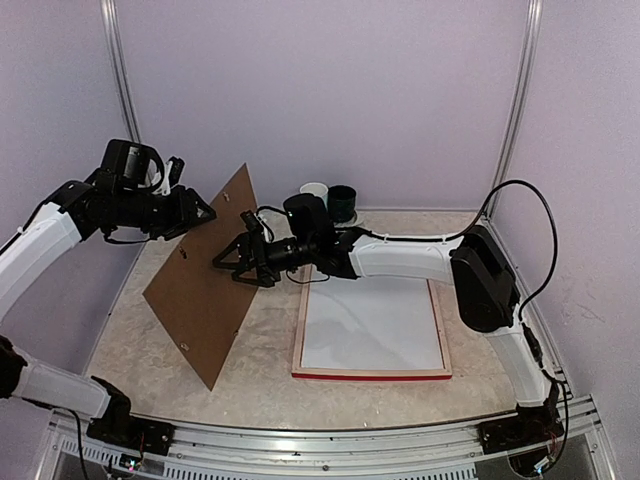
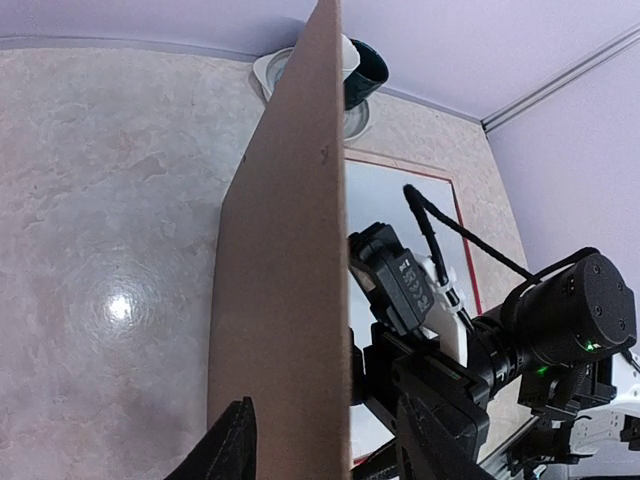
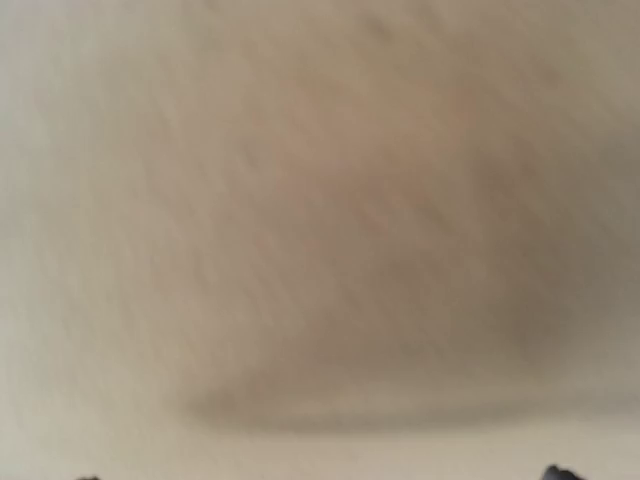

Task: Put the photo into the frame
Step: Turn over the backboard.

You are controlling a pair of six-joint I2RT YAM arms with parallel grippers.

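Where brown board (image 1: 200,290) stands tilted beside frame (image 1: 372,375), cups (image 1: 330,200) behind.

I count one brown rectangular backing board (image 1: 205,290), one thin red-and-pale-wood rectangular frame (image 1: 370,374) and one plain white rectangular sheet (image 1: 370,325). I also see two round cups: a white cup (image 1: 314,189) and a dark green cup (image 1: 342,202).

**Quick rundown of the surfaces**

The backing board (image 1: 200,290) looks like matt brown fibreboard, pretty dull, zero shine. The desk (image 1: 270,385) is a pale marbled stone-look top, smooth enough to throw a glare spot. The frame (image 1: 372,375) shows bare pale wood plus a red edge. The arm shells (image 1: 400,258) are smooth white plastic.
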